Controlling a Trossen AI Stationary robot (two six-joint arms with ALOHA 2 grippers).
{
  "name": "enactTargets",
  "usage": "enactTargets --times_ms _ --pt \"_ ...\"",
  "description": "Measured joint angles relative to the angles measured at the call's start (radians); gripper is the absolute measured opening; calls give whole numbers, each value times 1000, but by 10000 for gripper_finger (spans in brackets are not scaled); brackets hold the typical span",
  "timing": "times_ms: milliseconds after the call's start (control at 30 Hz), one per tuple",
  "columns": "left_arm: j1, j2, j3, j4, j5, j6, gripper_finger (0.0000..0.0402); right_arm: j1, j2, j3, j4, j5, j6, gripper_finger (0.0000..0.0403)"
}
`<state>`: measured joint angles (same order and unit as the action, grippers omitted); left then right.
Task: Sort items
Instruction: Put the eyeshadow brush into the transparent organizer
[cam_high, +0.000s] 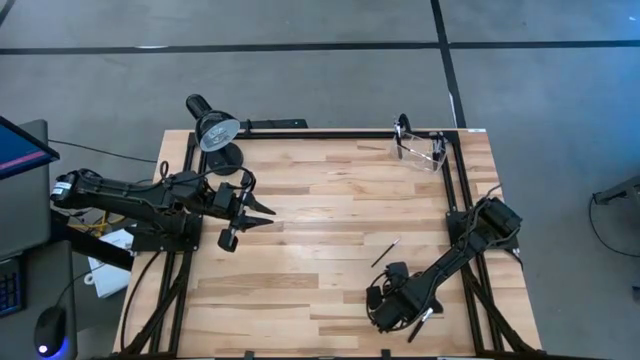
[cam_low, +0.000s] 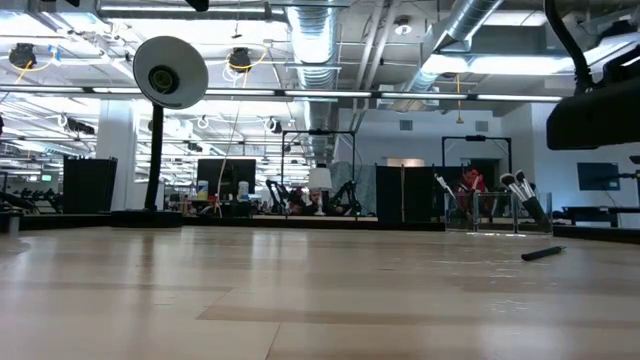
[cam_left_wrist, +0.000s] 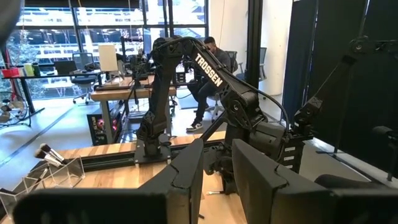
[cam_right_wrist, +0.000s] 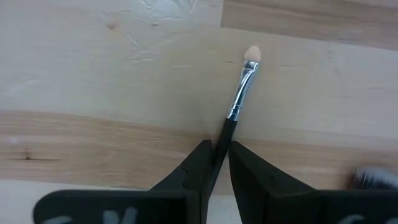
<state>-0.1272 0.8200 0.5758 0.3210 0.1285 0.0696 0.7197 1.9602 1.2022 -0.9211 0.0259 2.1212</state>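
One slim brush (cam_high: 385, 252) with a dark handle, silver ferrule and pale tip (cam_right_wrist: 252, 56) lies flat on the wood right of centre. It also shows in the low view (cam_low: 543, 253), with no finger at it. My right gripper (cam_right_wrist: 219, 146) points down above another brush, its fingers shut to a narrow slit and the handle showing through the slit. A third brush (cam_high: 425, 320) lies by the right arm near the front edge. Several more brushes stand in the clear container (cam_high: 420, 150). My left gripper (cam_high: 265, 212) waits open at the left, above the table.
The black desk lamp (cam_high: 213, 130) stands at the far left corner, its head over the table (cam_low: 170, 72). The clear container (cam_low: 490, 210) stands at the far right corner. A black frame rail (cam_high: 455, 190) runs along the table's right edge. A person sits in the room behind (cam_left_wrist: 208, 74).
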Motion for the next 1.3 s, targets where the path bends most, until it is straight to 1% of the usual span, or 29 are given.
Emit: enactTargets --times_ms 100,267,467,667,733,833,967,1100,1200,1300 --pt "0 0 0 0 0 0 83 -2 0 -1 2 -33 0 50" --pt "-1 0 0 0 0 -4 83 -29 2 0 -3 -124 -13 52" --pt "-1 0 0 0 0 -4 83 -68 2 -3 3 -147 -82 61" --pt "-1 0 0 -4 0 -4 83 -68 2 -3 7 -138 -104 61" --pt "-1 0 0 -5 0 -4 83 -55 2 -3 10 -102 -94 57" --pt "-1 0 0 -5 0 -4 83 -32 2 -3 12 -50 -63 39" --pt "-1 0 0 -6 0 -4 83 -9 2 -3 12 -41 -53 10" --pt "-1 0 0 -6 0 -4 83 -2 2 -3 10 -38 -53 10" --pt "-1 0 0 -6 0 -4 83 -2 -9 -3 10 -37 -83 5" --pt "0 0 0 -7 0 -4 83 7 -28 25 -41 -12 -93 4"
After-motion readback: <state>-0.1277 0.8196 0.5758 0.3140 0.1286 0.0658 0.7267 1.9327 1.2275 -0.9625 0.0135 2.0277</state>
